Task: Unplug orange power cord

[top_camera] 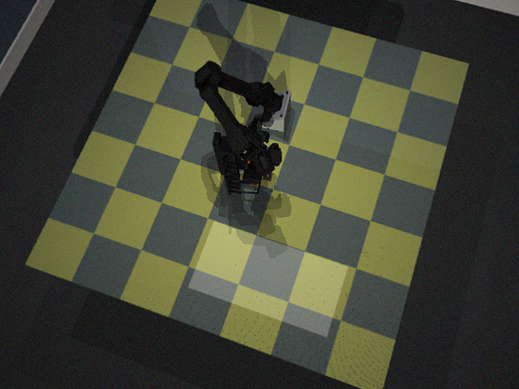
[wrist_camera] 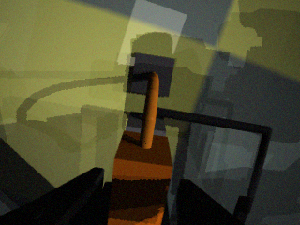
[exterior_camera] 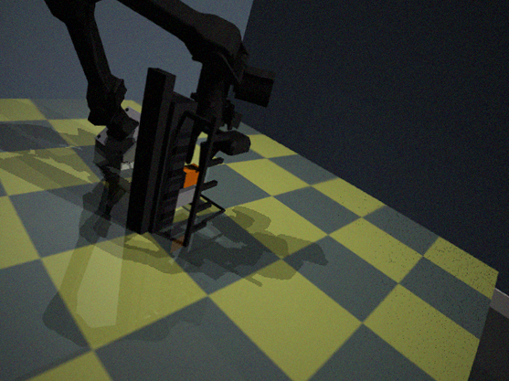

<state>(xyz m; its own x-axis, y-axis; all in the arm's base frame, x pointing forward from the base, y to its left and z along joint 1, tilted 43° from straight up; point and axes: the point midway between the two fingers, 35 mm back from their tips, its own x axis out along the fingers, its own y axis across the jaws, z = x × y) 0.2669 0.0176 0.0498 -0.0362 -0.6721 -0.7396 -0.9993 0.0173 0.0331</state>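
The power strip (top_camera: pixel 226 164) (exterior_camera: pixel 174 165) is black and stands upright. The orange plug (exterior_camera: pixel 191 177) (wrist_camera: pixel 142 168) is at the strip's socket side; how deep it is seated is hidden. Its orange cord (wrist_camera: pixel 150 110) rises from the plug's end and bends over in the wrist view. My gripper (exterior_camera: pixel 195 156) (wrist_camera: pixel 141 183) points down over the plug, partly open. In the wrist view one fingertip is on each side of the plug, with a narrow dark gap visible beside it. Contact with the plug is not clear.
A thin black wire frame (top_camera: pixel 246 191) (exterior_camera: pixel 193 214) (wrist_camera: pixel 211 120) stands close beside the plug. A pale block (exterior_camera: pixel 185 197) is under the plug. A dark block (wrist_camera: pixel 164 86) lies beyond the cord's bend. The arm's pale base (top_camera: pixel 279 123) (exterior_camera: pixel 109 153) is behind the strip.
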